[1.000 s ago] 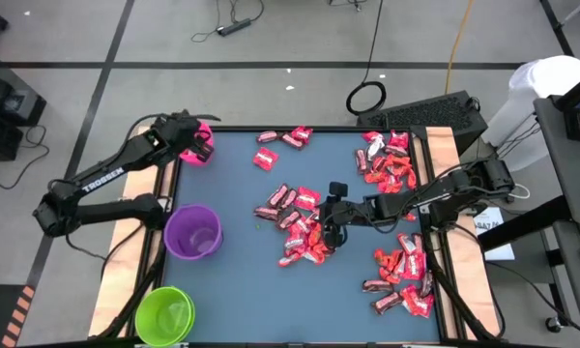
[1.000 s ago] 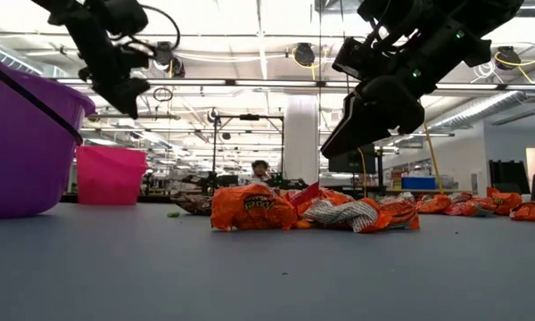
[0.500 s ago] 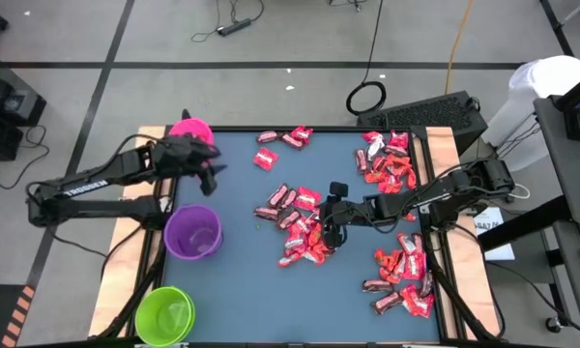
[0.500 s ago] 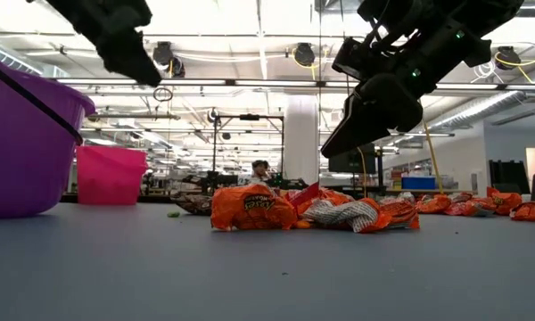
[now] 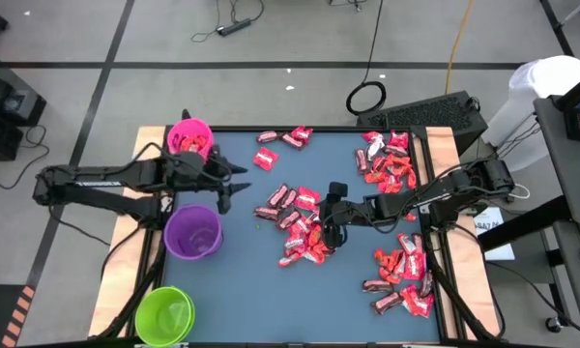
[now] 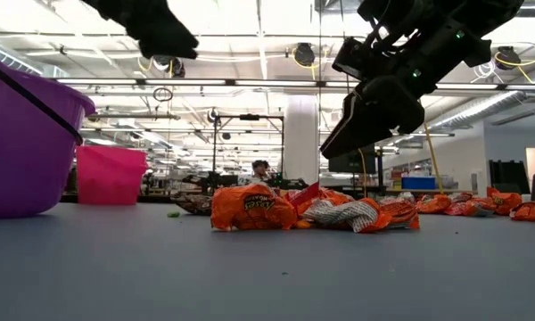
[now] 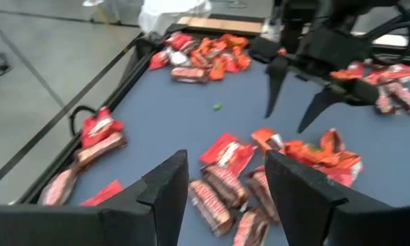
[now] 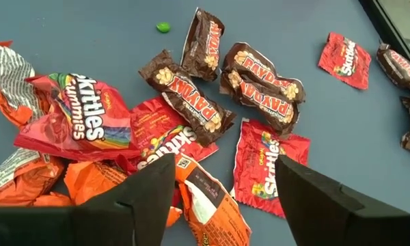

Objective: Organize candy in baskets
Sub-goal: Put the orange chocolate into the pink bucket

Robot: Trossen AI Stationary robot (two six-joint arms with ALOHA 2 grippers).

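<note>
- The candy [image 5: 304,224] is lying mostly in a central heap on the blue table [image 5: 242,290], with more pieces along the right edge and a few near the far edge; you are also seeing red wrappers already inside the pink basket [image 5: 189,137].
- The purple basket [image 5: 192,232] and the green basket [image 5: 164,314] are standing along the left edge, well apart from the heap, and both are looking empty.
- What has just changed: a second ago your left gripper [image 5: 227,184] was hanging over the pink basket; now it is reaching out over the table between the pink and purple baskets, heading toward the heap. That is reading as a drop-off finished and a fresh pick starting.
- Its fingers are standing spread, pinching nothing, with candy showing between them in the left wrist view.
- Your right gripper [image 5: 331,220] is hovering just above the middle of the heap, in the same spot as before, but its jaws have widened in the last instant.
- They are gaping empty over an orange wrapper [image 8: 208,205], clear of it.
</note>
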